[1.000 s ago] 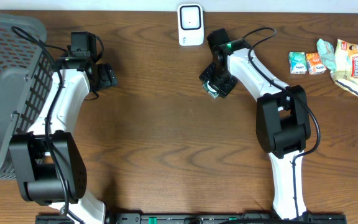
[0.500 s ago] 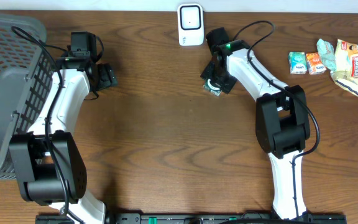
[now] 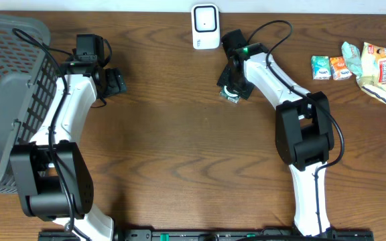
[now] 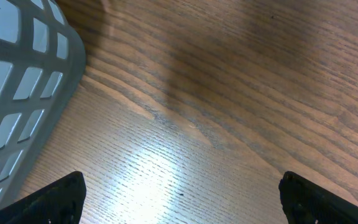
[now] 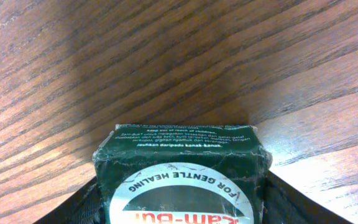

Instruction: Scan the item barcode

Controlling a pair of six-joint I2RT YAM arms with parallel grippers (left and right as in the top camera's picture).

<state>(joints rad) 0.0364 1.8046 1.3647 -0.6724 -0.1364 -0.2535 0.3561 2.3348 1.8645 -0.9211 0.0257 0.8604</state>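
At nine o'clock on the surface (image 3: 179, 147) the grey basket (image 3: 5, 80) stands just where it stood a second ago. Beside it our left hand (image 3: 115, 82) has not stirred, its fingers spread wide over bare wood and holding nothing. At twelve o'clock sits the white scanner (image 3: 206, 27), also unmoved. What has changed is our right hand (image 3: 233, 88): pinching the green box (image 5: 182, 180) between its fingers, it has crept a little toward eleven o'clock and its grip has drawn in slightly. The box still rests on the wood at about five o'clock from the scanner, near it but not touching. We judge that the gripping step is under way and not finished. The face turned to our wrist camera carries a round label and fine print with no barcode that we can see, and we cannot tell which face looks toward the scanner's window. The box may need turning before a read is possible. At two o'clock a cluster of small packets (image 3: 354, 63) lies well apart from the arm, undisturbed. The surface is dark brown wood with strong grain, glossy enough to throw pale glare in both wrist views and to take a soft shadow under the box. Of the room we see only a light strip along the far edge.
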